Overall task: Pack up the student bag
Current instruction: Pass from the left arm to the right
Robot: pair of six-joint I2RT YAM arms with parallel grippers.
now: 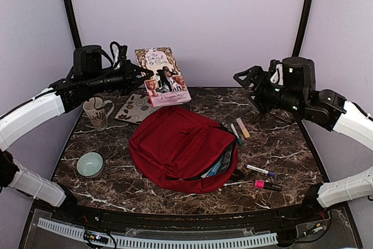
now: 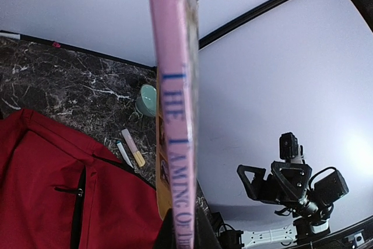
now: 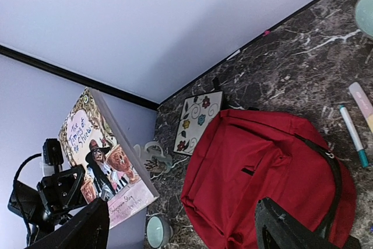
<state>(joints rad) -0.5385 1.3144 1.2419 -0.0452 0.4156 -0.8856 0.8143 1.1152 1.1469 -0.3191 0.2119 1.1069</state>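
Top external: a large dark-red soft fabric backpack [image 1: 175, 144] lay flat on the dark marbled table [image 1: 285, 144], below and between both tools. Its main zip gaped on the side under the right gripper [image 1: 245, 78], which hung spread and empty, while the left gripper [image 1: 137, 77] was clamped on a pink-spined illustrated paperback book [image 1: 163, 77] held upright. Left wrist: the book's spine rose straight out from the clenched jaws, with the backpack [image 2: 35, 190] low to one side. Right wrist: the backpack [image 3: 256, 161] lay directly beneath the parted fingers [image 3: 81, 231]; it was judged light, limp and prone to sag, and best taken at the firmer zip lip or a strap.
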